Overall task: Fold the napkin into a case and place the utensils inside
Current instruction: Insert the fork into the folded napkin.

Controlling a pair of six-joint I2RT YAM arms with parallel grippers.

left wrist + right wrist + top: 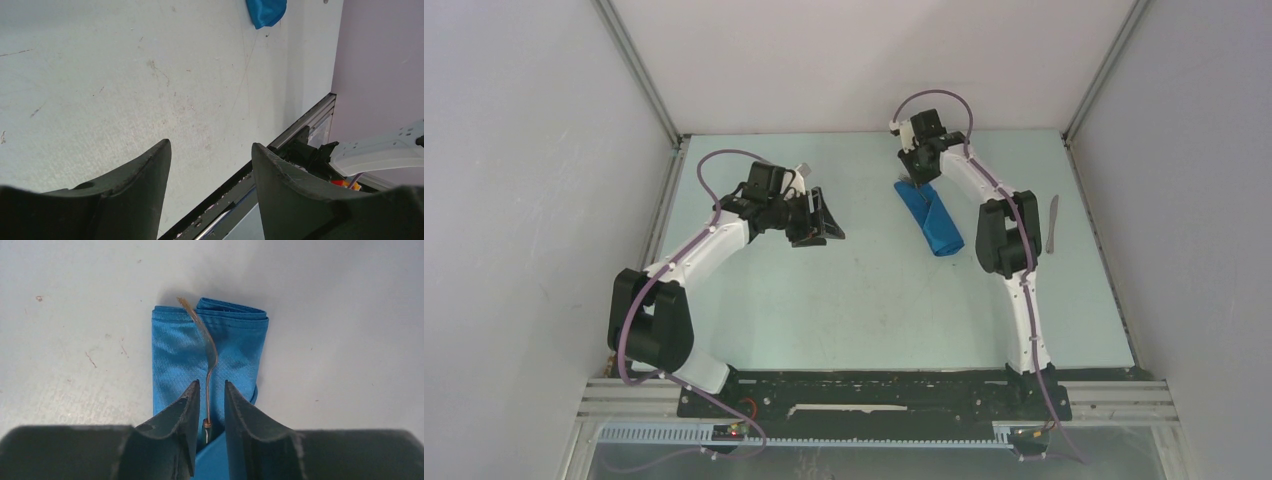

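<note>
The napkin (931,220), bright blue, lies folded into a narrow case right of the table's middle; its tip also shows in the left wrist view (266,12). My right gripper (916,178) hovers over its far end. In the right wrist view the case (175,355) lies under the gripper (211,382), whose jaws stand slightly apart. The fork (210,347), with a coppery neck and dark handle, sits edge-on between them with a gap on each side. The silvery knife (1052,222) lies by the right edge. My left gripper (824,225) (210,145) hangs open and empty at the left.
Grey walls with metal rails close the table (844,300) at the back and on both sides. A black mounting bar (874,392) with both arm bases runs along the near edge. The right arm's elbow (1004,235) stands between the case and the knife.
</note>
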